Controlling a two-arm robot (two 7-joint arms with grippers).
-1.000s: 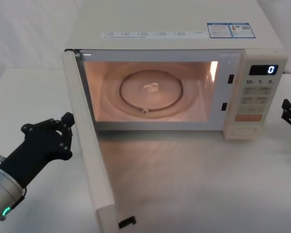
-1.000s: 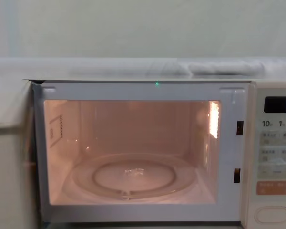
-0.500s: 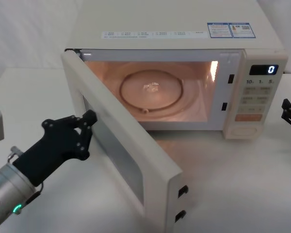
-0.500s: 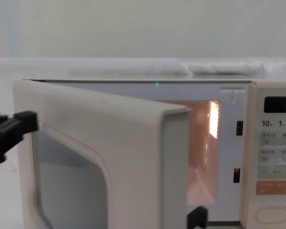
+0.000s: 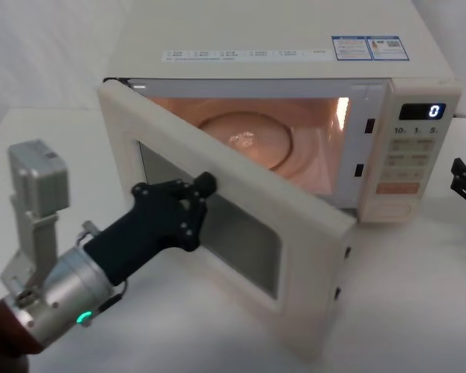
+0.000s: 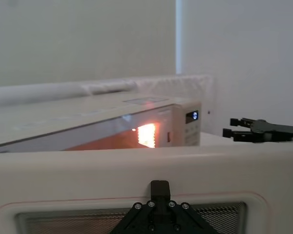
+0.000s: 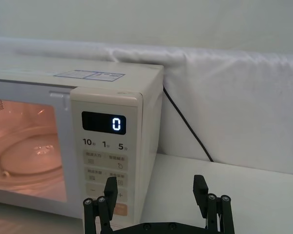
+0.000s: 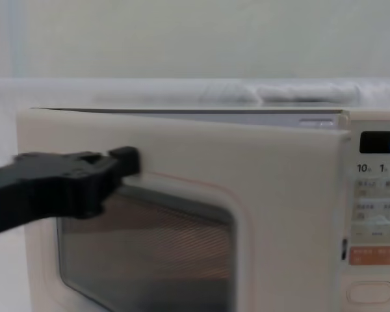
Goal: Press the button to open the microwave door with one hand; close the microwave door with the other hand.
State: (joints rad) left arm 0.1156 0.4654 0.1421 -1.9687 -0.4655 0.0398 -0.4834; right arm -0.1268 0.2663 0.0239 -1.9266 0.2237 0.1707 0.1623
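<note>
Tabletop: white tabletop (image 5: 419, 311) carrying the microwave (image 5: 279, 54); pale wall behind, with a white draped cloth (image 7: 234, 97) and a dark cable (image 7: 185, 126) at the microwave's far side.
Microwave door: the microwave door (image 5: 241, 233) stands partly open, hinged at 9 o'clock, its free edge swung toward 5 o'clock; the lit cavity (image 5: 295, 132) shows above it.
Button: the button (image 5: 392, 209) sits at the bottom of the control panel, at 3 o'clock, untouched.
Left gripper: left gripper (image 5: 203, 185) presses the door's outer face by the window; fingers look narrow, holding nothing.
Right gripper: right gripper (image 7: 156, 195) is parked at 3 o'clock, apart from the panel, fingers wide.
</note>
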